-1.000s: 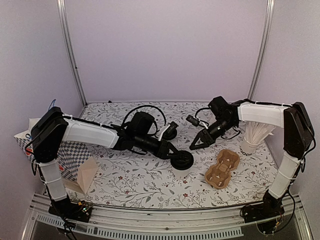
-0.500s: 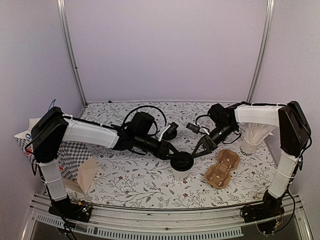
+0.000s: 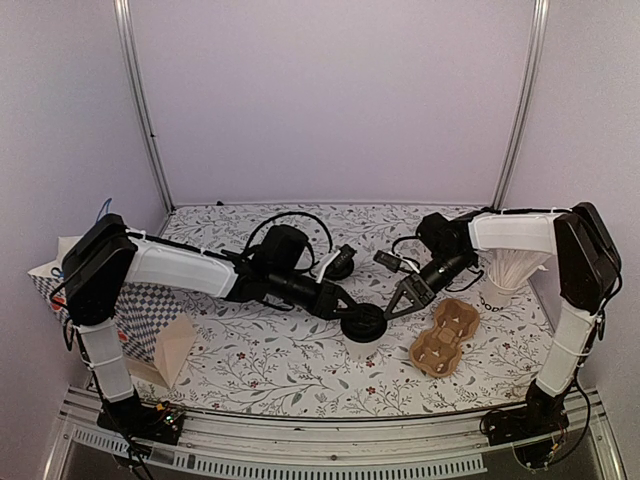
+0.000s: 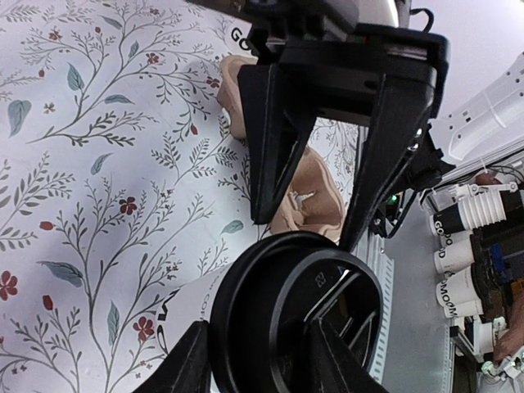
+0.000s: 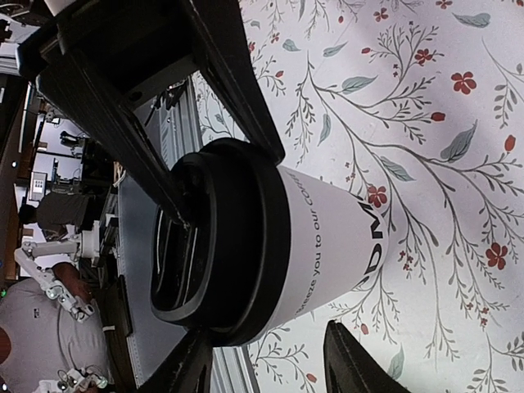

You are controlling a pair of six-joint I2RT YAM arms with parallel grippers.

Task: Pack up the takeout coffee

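Left pincer (image 3: 348, 316) clamps the takeout coffee (image 3: 366, 326) by its lid (image 4: 295, 319), upright mid-worktop beside the cardboard carrier (image 3: 445, 338). Right pincer (image 3: 393, 310), half open, straddles the cup. Clashing fingers could pop the lid or tip it.

takeout coffee (image 3: 363, 323) between left tool (image 3: 347, 312) and right tool (image 3: 392, 308), cardboard carrier (image 3: 443, 338) nearby

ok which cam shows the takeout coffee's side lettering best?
Right wrist: the takeout coffee fills the frame side-on, white wall and dark lettering visible next to the black lid. Left wrist looks down on the lid, with just a sliver of wall. Top external shows only a small black disc and a bit of white wall, no readable lettering.
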